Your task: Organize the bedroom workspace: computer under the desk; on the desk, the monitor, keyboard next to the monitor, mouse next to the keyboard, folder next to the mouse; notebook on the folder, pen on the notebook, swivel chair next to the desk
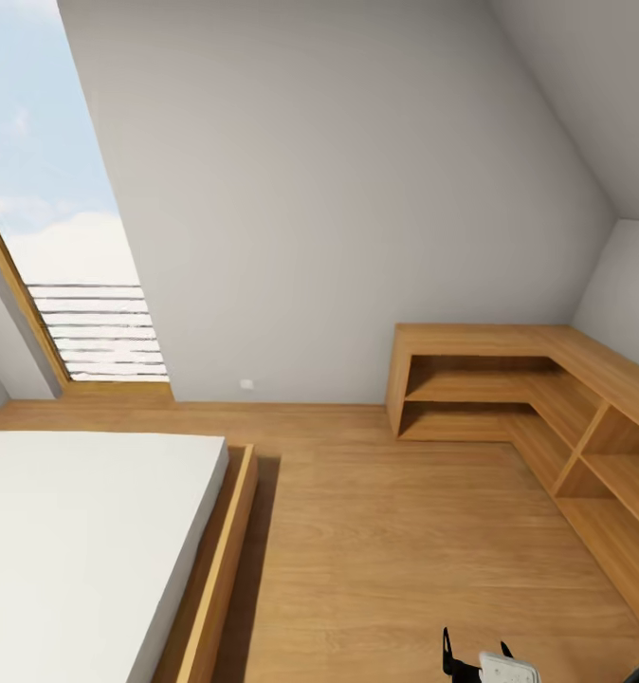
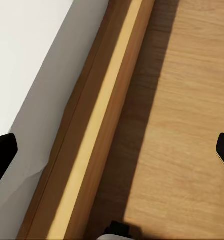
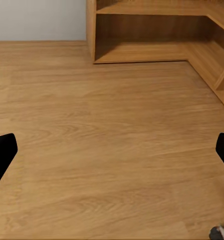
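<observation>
From the head camera, a bed (image 1: 82,531) with a white mattress is filling the lower left of the frame, a slanted window (image 1: 63,266) is showing sky in the upper left, and a low wooden corner shelf (image 1: 509,398) is running along the right side under the sloping wall (image 1: 338,190). At the bottom edge, right of centre, part of the robot's right gripper (image 1: 476,664) is poking in. No desk, chair, monitor or folder is appearing here, so my judgement is that the robot is travelling, and the step in hand is finding the workspace. Doing that well probably means turning the base slowly, keeping both arms tucked, and steering wide of the bed frame and shelf.

In the left wrist camera, the left gripper (image 2: 112,150) is pointing down at the bed's wooden side rail (image 2: 99,125), which is crossing the frame diagonally with mattress at upper left and floor (image 2: 191,125) at right. Dark fingertips (image 2: 2,152) are sitting at the two side edges, so the jaws are spread wide and holding nothing.

In the right wrist camera, the right gripper is facing bare floor, with the shelf at the top right. Its fingertips (image 3: 2,152) are likewise far apart and empty. The task's things are lying somewhere outside these pictures; their place relative to either gripper cannot be told.
</observation>
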Motion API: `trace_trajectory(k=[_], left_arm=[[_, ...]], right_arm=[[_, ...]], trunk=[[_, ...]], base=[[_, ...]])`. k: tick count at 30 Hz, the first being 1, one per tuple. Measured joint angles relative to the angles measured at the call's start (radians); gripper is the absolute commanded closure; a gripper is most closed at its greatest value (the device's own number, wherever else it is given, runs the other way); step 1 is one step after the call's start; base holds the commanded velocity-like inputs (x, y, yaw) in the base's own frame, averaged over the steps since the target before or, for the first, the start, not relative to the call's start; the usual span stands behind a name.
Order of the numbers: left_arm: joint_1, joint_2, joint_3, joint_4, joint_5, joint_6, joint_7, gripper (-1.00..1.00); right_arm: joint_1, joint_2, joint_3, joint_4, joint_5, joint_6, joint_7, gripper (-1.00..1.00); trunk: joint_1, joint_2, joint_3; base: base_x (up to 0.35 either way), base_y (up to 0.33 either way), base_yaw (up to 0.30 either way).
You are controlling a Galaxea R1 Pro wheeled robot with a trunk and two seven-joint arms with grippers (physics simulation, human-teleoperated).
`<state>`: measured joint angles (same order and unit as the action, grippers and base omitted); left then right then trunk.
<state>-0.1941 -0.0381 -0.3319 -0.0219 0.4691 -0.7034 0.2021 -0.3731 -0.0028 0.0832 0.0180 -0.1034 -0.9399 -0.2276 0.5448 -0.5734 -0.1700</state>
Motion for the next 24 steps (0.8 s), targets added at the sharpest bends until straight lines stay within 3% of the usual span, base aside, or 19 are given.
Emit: trace_trajectory(k=[24], left_arm=[[0.0,0.002,0.0,0.0,0.0,0.002,-0.001,-1.0]], right_arm=[[0.0,0.001,0.0,0.0,0.0,0.001,0.0,-1.0]], trunk=[[0.0,0.0,0.0]], base=[[0.322,0.0,0.0]])
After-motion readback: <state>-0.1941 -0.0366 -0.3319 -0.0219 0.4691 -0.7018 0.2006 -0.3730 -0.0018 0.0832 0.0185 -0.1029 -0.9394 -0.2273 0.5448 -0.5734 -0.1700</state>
